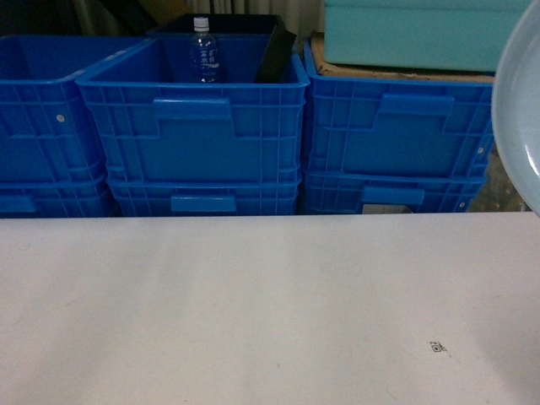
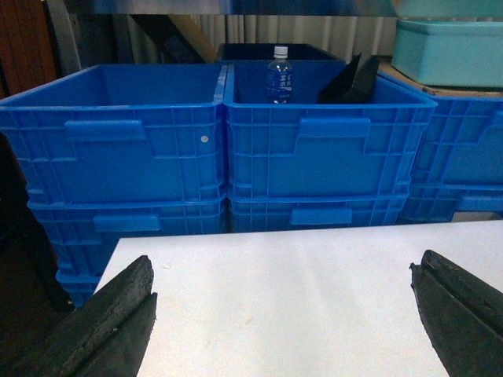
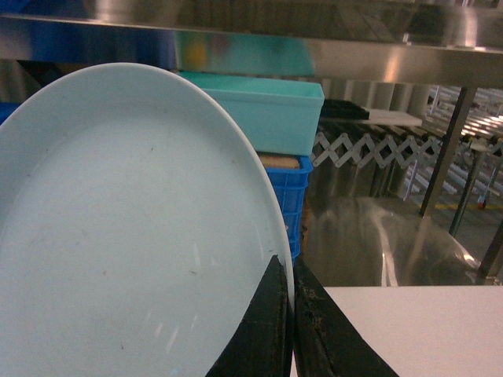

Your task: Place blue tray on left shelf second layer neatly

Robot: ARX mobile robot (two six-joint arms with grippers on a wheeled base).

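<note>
Right gripper [image 3: 289, 330]: jaws pressed together on the rim of the blue tray [image 3: 118, 236], one finger on the inner face, one behind the edge. The tray stands tilted nearly upright, rising above and to the left of the claw and filling most of the right wrist view. In the head view only its curved edge [image 1: 519, 110] shows at the far right, clear of the white table [image 1: 253, 312].

Behind and above the claw runs a stainless-steel shelf rail [image 3: 314, 55]. A teal tub [image 3: 267, 110] sits on a blue crate [image 3: 287, 196], just beyond the tray's upper edge.

Left gripper [image 2: 283, 314]: fingers spread wide, nothing between them, above the table. Ahead of it stand stacked blue crates [image 2: 322, 157]; one holds a water bottle [image 2: 279, 75].
</note>
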